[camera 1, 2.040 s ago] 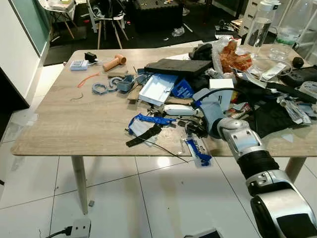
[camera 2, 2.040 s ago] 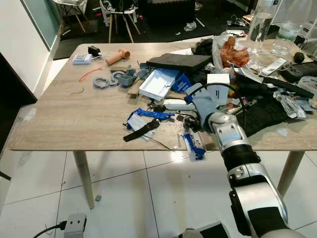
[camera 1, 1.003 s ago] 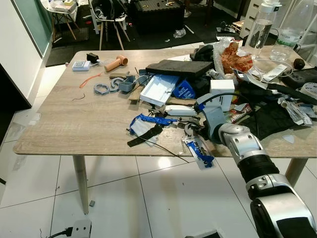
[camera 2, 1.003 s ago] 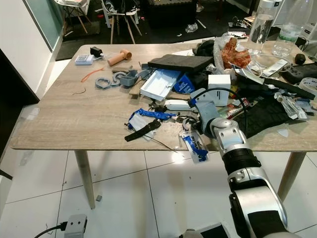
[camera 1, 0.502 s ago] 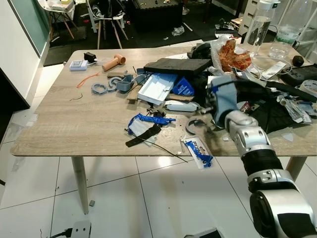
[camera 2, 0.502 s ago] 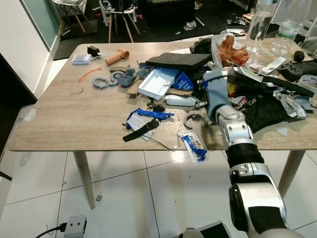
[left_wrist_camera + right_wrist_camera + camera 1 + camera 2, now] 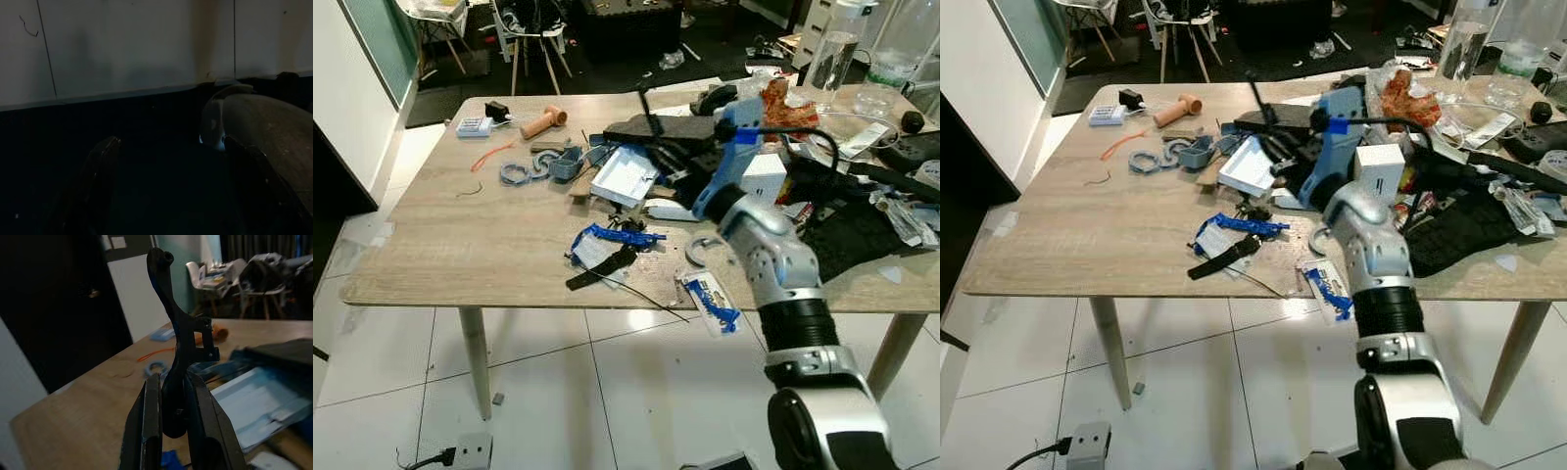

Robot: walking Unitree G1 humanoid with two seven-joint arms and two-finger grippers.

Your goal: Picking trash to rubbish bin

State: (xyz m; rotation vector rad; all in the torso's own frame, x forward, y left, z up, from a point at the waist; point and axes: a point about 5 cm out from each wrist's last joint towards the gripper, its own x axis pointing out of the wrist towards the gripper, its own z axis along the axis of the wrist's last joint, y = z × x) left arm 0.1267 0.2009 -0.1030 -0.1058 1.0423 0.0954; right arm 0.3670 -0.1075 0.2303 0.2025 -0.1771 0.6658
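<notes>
My right gripper (image 7: 672, 155) is raised above the cluttered wooden table (image 7: 460, 245), over the white-and-blue tray (image 7: 626, 176). It is shut on a long black plastic piece (image 7: 177, 333), which sticks up from between the fingers (image 7: 150, 426); the head views show the black piece (image 7: 648, 110) pointing up and away. More trash lies below: a blue-and-white wrapper (image 7: 711, 300) at the front edge, a black strap (image 7: 597, 266) and a blue plastic scrap (image 7: 617, 237). The left gripper (image 7: 171, 143) hangs over a large black surface, with floor tiles beyond it, its fingers wide apart.
The right half of the table is piled with a flat black box (image 7: 656, 127), a white box (image 7: 762, 176), an orange bag (image 7: 783, 103), a bottle (image 7: 830, 54) and black cloth (image 7: 847, 230). A wooden handle (image 7: 540, 121) and grey rings (image 7: 514, 174) lie far left. Chairs stand behind.
My right arm has lifted from the clutter near the table's front edge and swung up and left, carrying the black plastic piece off the table.
</notes>
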